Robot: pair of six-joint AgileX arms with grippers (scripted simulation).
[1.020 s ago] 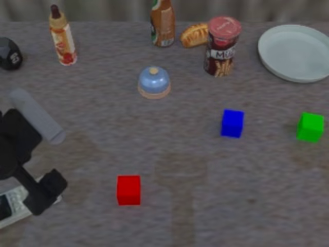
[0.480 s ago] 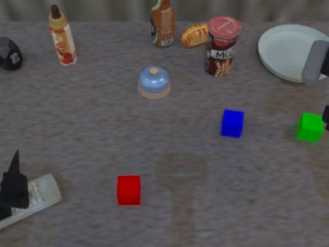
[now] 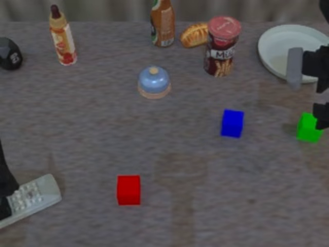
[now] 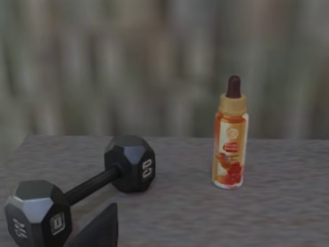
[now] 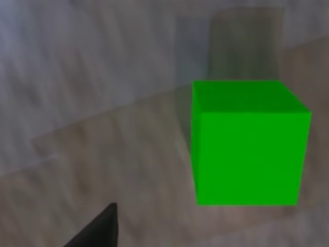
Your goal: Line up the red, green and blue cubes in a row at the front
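The red cube (image 3: 128, 190) rests near the front, left of centre. Further back and to the right stands the blue cube (image 3: 232, 123). The green cube (image 3: 309, 127) sits near the right edge and fills much of the right wrist view (image 5: 249, 144). My right gripper (image 3: 323, 117) hangs just right of the green cube, apart from it and open; one dark fingertip (image 5: 103, 226) shows, with nothing held. My left gripper (image 3: 4, 190) is drawn back to the left edge beside the remote, open and empty, with one fingertip (image 4: 103, 226) in view.
A domed blue bell (image 3: 154, 82) stands mid-table. Along the back are a dumbbell (image 3: 9, 53), a dropper bottle (image 3: 62, 36), a brown bottle (image 3: 162, 23), a bread roll (image 3: 194, 35), a red-lidded can (image 3: 222, 46) and a white plate (image 3: 280, 51). A remote (image 3: 28, 198) lies front left.
My left arm has pulled back to the left edge, uncovering the remote. My right arm has come in from the right, past the plate, to the green cube. No cube has moved.
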